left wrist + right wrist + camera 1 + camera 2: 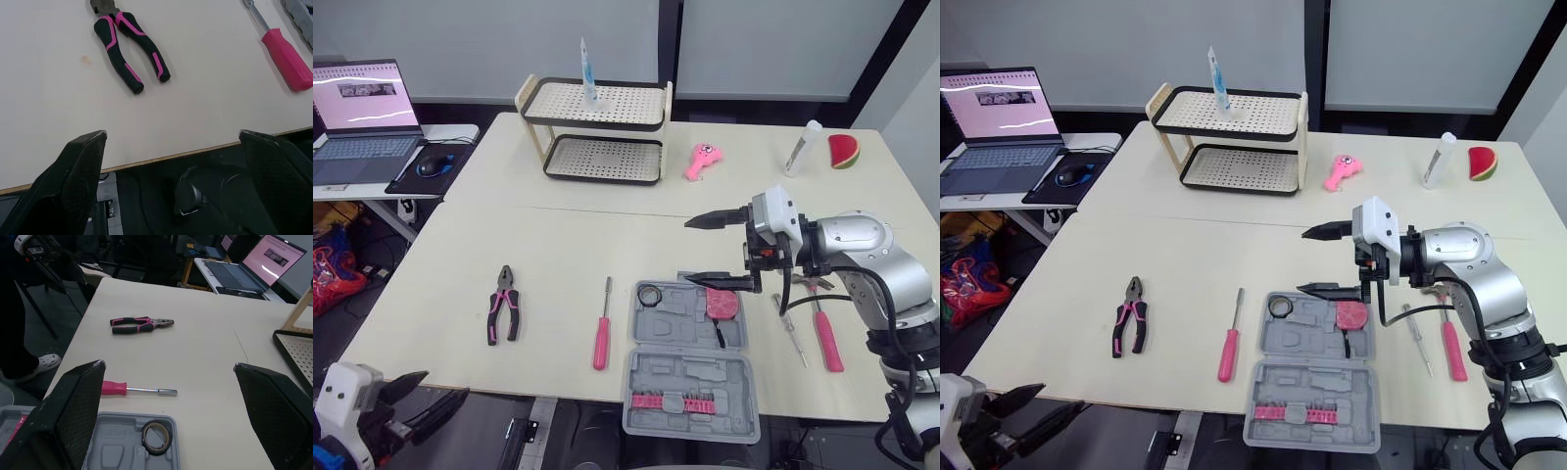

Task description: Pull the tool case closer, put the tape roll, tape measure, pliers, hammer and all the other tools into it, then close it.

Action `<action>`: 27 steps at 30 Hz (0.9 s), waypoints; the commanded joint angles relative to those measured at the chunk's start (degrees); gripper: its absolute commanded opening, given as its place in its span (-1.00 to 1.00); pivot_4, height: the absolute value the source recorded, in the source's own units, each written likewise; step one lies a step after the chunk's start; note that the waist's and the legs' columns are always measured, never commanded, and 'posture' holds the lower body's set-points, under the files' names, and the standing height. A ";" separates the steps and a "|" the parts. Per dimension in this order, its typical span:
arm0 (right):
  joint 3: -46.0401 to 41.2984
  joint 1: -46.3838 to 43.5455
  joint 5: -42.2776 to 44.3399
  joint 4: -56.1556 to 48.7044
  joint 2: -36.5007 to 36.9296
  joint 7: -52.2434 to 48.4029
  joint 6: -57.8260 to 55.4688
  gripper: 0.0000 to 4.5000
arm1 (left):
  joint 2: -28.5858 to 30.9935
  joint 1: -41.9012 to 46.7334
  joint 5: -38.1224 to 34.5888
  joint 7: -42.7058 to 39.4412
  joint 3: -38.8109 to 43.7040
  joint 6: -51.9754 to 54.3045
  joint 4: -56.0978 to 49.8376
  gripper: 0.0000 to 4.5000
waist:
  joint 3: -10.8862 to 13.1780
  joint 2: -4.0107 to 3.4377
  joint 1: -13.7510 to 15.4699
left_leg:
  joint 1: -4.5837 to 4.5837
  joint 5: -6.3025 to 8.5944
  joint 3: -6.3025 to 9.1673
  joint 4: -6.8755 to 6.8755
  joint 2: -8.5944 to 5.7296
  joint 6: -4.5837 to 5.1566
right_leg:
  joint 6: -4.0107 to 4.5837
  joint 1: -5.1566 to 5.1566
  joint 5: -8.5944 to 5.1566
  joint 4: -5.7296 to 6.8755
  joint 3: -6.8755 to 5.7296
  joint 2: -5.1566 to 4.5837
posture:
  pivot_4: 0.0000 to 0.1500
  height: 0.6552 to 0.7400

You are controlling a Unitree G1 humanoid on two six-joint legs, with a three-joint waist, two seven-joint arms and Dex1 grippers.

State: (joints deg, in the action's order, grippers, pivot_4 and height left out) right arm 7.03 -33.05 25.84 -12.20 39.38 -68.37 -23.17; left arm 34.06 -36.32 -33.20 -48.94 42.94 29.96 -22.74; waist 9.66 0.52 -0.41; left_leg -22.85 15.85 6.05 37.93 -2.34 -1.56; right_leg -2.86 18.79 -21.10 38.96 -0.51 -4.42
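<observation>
Grey tool case (pixel 690 377) lies open holding the tape roll (pixel 651 294); right tool (pixel 688 251) and left tool (pixel 172 134) both spread.

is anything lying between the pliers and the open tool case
Yes: the pink-handled screwdriver lies on the table between the pliers and the tool case. It lies flat, apart from both, so a lifted carry would likely clear it.

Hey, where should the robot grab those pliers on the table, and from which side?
Take the pliers across both handles, about midway along them, coming straight down from above. They lie flat on the table with the handles slightly spread and pointing toward the robot's edge, so the left gripper, jaws open, is likely nearest.
</observation>
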 commanded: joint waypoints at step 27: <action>-2.44 4.03 -1.03 -7.62 1.21 7.83 -3.46 0.99 | -8.46 38.24 14.93 35.27 -23.21 10.49 20.48 1.00 | -0.13 0.21 -1.19 | 0.07 -0.18 -0.07 0.02 0.01 -0.32 | -0.01 -0.06 0.01 0.04 -0.08 0.20 | 1.00 1.00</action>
State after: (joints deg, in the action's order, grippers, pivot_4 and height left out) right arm 6.28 -28.65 23.88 -17.88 40.05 -60.95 -26.60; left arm 24.97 1.69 -18.67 -13.38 20.15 39.77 -2.02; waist 9.53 0.73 -1.61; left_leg -22.78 15.68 5.99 37.95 -2.32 -1.87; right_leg -2.87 18.73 -21.09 39.00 -0.60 -4.22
